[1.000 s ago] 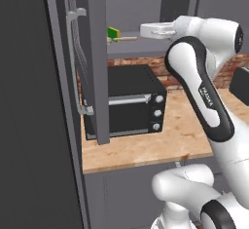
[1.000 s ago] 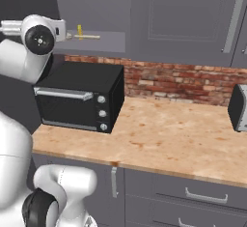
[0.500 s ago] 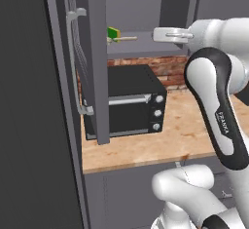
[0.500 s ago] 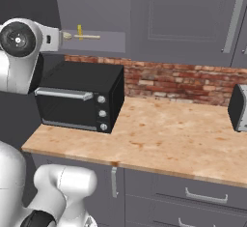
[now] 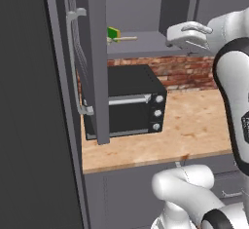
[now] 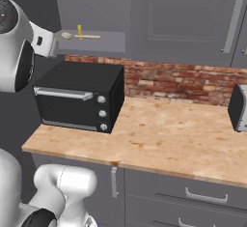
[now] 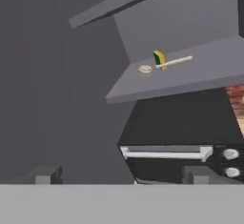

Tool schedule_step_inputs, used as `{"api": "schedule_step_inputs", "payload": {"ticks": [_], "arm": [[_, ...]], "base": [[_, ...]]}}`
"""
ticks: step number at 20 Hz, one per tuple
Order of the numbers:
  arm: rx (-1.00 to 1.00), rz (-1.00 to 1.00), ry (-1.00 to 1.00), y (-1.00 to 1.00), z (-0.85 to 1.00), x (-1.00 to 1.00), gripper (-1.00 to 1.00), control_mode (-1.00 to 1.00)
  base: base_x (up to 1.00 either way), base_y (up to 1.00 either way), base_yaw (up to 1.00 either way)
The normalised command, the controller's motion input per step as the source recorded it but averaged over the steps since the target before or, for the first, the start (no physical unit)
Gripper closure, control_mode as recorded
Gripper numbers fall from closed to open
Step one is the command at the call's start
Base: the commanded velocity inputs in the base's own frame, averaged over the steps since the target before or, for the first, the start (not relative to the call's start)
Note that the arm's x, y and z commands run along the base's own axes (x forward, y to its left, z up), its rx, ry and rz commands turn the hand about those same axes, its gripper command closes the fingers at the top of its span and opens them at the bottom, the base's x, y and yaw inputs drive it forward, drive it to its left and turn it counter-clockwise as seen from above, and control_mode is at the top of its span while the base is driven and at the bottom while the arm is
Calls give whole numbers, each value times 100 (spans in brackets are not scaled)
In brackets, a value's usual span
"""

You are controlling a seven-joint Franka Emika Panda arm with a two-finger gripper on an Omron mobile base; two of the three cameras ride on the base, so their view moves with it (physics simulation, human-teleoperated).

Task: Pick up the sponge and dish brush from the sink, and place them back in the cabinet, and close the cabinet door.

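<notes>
The sponge [image 7: 158,59], green with a yellow layer, stands on edge on the open cabinet's grey shelf [image 7: 200,75]. Beside it lies the dish brush [image 7: 146,69], its cream head to the left. From the left base view the sponge [image 5: 113,33] and brush [image 5: 126,39] sit at the shelf's left end. The right base view has the brush [image 6: 67,35] and sponge [image 6: 79,30] there too. My gripper [image 5: 171,35] hovers right of them, apart from both, open and empty [image 7: 119,175]. The cabinet door [image 5: 97,62] stands open, edge-on, with its bar handle [image 5: 73,62]. The sink is out of view.
A black toaster oven [image 5: 131,104] sits on the wood countertop [image 6: 159,139] under the shelf, before a brick backsplash [image 6: 178,81]. A dark toaster [image 6: 239,107] stands at the far right. A tall dark unit [image 5: 29,125] walls off the left. Grey drawers [image 6: 202,197] run below the counter.
My hand has drawn back to the right, away from the shelf, still open. The sponge and dish brush have stayed in place on the shelf.
</notes>
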Motion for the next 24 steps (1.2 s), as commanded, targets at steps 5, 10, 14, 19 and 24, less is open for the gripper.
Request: {"api": "schedule_step_inputs", "payload": {"ticks": [5, 10, 14, 19, 24], "arm": [[11, -2, 25, -9, 0, -56, -100, -100], [15, -3, 20, 0, -5, -58, -100, -100], [18, -3, 11, 0, -9, -62, -100, -100], [20, -4, 1, 0, -15, -65, -100, -100], [16, -10, 0, 5, -26, -56, -100, -100]], "base": [[0, 0, 0], [0, 0, 0], [0, 0, 0], [0, 0, 0], [0, 0, 0]]}}
